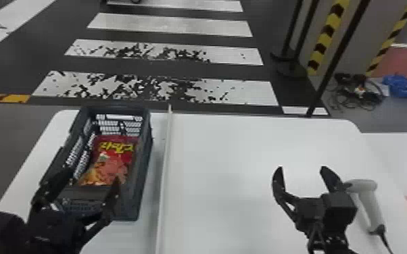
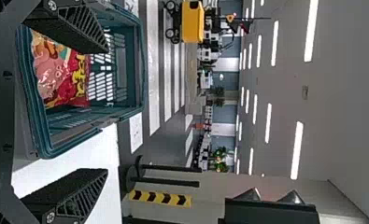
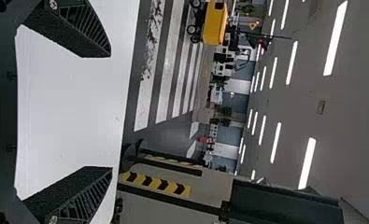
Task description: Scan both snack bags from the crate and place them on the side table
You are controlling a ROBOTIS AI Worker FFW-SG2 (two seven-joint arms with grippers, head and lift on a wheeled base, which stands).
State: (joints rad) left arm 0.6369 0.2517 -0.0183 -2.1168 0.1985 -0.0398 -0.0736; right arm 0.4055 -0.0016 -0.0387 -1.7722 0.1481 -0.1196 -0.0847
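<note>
While the left hand [image 1: 93, 174], empty and spread, is at the crate's [image 1: 147, 145] near end, the right hand [image 1: 301, 168] gapes empty above the white counter [image 1: 219, 152] near a pale scanner [image 1: 366, 196]. Inside the crate lies a glossy snack bag [image 1: 113, 165], deep red with bold yellow lettering above orange-pink food artwork. Beyond, worn white stripes [image 1: 246, 92] cross dark floor [image 1: 179, 71].

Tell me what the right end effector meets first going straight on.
Nothing, it seems: ahead of the right end effector, the way over the table looks free, though depth is unclear.
</note>
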